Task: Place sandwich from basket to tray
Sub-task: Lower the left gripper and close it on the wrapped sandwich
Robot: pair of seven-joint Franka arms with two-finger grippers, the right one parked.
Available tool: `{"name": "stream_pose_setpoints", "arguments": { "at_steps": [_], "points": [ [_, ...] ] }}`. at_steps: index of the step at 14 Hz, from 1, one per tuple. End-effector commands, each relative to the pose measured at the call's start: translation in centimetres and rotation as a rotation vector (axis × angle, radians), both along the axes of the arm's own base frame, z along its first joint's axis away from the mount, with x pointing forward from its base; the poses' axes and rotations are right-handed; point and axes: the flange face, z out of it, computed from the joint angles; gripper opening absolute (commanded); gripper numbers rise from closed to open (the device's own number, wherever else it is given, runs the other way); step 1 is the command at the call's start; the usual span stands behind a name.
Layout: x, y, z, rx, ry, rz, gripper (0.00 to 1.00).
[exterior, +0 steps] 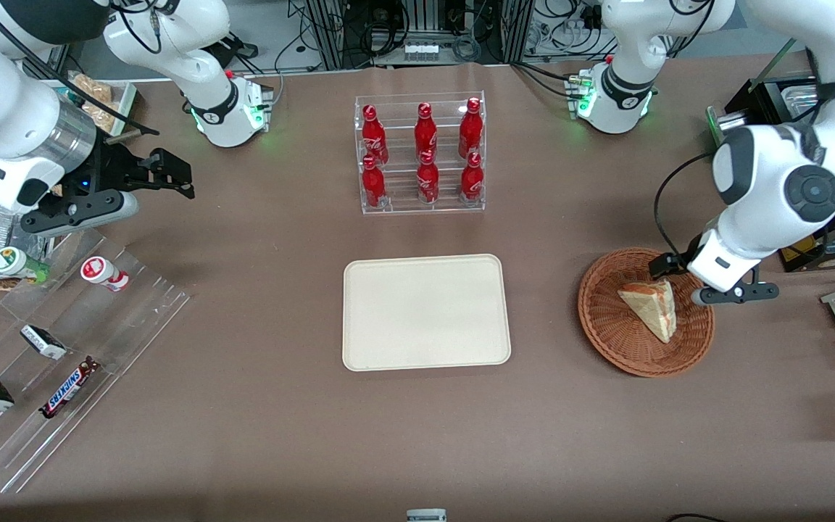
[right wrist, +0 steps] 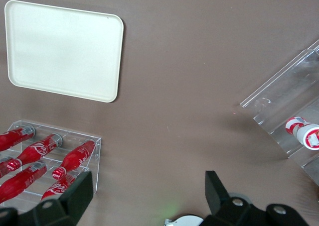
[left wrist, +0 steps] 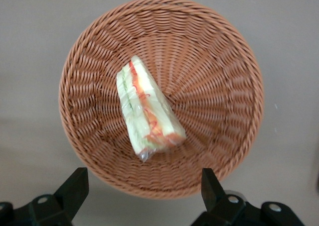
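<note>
The bare tray fills the front view's centre; at its right, the basket holds the sandwich. The gripper hovers above, fingers spread wide, empty. The wrapped wedge lies tilted, so a descending pinch may slip off.

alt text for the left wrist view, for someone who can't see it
A wrapped triangular sandwich lies in a round reddish-brown wicker basket on a brown table, its red, orange and green filling showing. The left arm's gripper hangs above the basket's rim, fingers open and holding nothing.
</note>
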Motion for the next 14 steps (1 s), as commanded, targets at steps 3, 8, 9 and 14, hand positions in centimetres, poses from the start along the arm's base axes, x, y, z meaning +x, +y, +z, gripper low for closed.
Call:
{"name": "stream_pose_setpoints", "arguments": {
  "at_steps": [3,8,9,14],
  "points": [
    [1.1,-0.1,-3.4,0.019,-0.059,0.424,1.00],
    [1.1,0.0,-8.3,0.036,-0.015,0.600,0.88],
    [1.2,-0.1,-8.7,0.036,-0.018,0.646,0.57],
    [2.9,-1.1,-6.0,0.018,-0.065,0.687,0.05]
  ]
}}
